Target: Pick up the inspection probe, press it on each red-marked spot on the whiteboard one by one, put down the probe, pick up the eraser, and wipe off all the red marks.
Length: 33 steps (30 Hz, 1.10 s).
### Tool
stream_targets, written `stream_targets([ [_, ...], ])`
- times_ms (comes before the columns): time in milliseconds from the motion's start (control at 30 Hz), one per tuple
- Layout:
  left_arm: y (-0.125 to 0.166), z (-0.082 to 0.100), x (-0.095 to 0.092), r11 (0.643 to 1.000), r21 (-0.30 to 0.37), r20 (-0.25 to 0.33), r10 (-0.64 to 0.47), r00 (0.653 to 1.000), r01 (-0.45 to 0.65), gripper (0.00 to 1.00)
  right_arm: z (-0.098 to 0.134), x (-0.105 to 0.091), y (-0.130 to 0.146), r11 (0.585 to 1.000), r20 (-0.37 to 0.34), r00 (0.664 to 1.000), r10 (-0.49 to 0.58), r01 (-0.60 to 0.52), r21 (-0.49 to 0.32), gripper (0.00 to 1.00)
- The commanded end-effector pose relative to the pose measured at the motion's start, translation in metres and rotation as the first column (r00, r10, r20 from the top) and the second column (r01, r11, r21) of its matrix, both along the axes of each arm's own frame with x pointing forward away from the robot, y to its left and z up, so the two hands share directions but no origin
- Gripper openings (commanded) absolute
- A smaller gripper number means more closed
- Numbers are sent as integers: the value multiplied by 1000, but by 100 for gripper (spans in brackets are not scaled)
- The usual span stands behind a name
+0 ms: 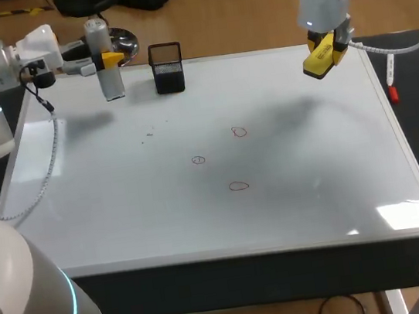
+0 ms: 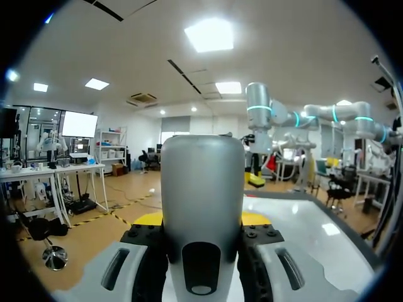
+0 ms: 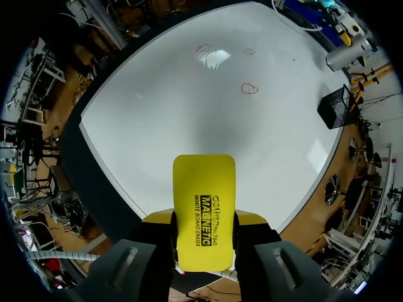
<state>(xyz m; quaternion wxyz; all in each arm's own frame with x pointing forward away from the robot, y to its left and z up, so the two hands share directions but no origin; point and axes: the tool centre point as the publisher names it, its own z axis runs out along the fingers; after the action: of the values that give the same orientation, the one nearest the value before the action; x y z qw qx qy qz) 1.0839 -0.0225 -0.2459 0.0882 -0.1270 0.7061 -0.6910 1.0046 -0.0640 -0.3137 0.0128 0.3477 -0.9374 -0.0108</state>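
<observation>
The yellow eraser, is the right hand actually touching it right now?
Touching. The right wrist view shows the eraser pinched between the right hand's two fingers, one against each side.

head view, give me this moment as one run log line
left gripper: shut on probe | right gripper: shut on eraser | red marks: three, unwiped

Grey cylindrical probe (image 1: 107, 70): upright in the air above the whiteboard's (image 1: 123, 208) far left part, being clamped by left gripper (image 2: 201, 219). Yellow eraser (image 1: 320, 55): hanging over far right corner, being clamped by right gripper (image 3: 203, 220). Three red marks (image 1: 238, 186): sitting mid-board, unwiped.
</observation>
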Motion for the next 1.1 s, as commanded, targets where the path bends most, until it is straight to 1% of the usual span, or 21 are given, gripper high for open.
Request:
stream_targets([
  [33, 0, 1, 0, 1000, 1, 0, 0, 1000, 0, 0, 1, 1, 0, 1000, -1, 1000, 1, -1, -4, 0],
  [300, 0, 1, 0, 1000, 1, 0, 0, 1000, 0, 0, 1, 1, 0, 1000, -1, 1000, 1, -1, -4, 0],
  [333, 0, 1, 0, 1000, 1, 0, 0, 1000, 0, 0, 2, 0, 4, 1000, 0, 1000, 12, -12, -12, 0],
  [467, 0, 1, 0, 1000, 1, 0, 0, 1000, 0, 0, 3, -7, 25, 998, 22, 998, 56, -56, 3, 0],
  [533, 0, 1, 0, 1000, 1, 0, 0, 1000, 0, 0, 2, -13, 36, 997, 19, 997, 78, -78, 14, 0],
  [733, 0, 1, 0, 1000, 1, 0, 0, 1000, 0, 0, 6, -33, 69, 986, 41, 988, 151, -153, 58, 0],
  [767, 0, 1, 0, 1000, 1, 0, 0, 1000, 0, 0, 8, -37, 76, 983, 46, 985, 168, -171, 63, 0],
  [800, 0, 1, 0, 1000, 1, 0, 0, 1000, 0, 0, 9, -41, 82, 978, 49, 981, 186, -189, 83, 0],
  [833, 0, 1, 0, 1000, 1, 0, 0, 1000, 0, 0, 9, -44, 87, 974, 37, 979, 200, -203, 100, 0],
  [900, 0, 1, 0, 1000, 1, 0, 0, 1000, 0, 0, 10, -50, 99, 967, 54, 971, 231, -235, 95, 0],
  [1000, 0, 1, 0, 1000, 1, 0, 0, 1000, 0, 0, 12, -66, 124, 952, 61, 957, 282, -287, 103, 0],
  [1100, 0, 1, 0, 1000, 1, 0, 0, 1000, 0, 0, 13, -76, 143, 936, 68, 942, 328, -334, 110, 0],
])
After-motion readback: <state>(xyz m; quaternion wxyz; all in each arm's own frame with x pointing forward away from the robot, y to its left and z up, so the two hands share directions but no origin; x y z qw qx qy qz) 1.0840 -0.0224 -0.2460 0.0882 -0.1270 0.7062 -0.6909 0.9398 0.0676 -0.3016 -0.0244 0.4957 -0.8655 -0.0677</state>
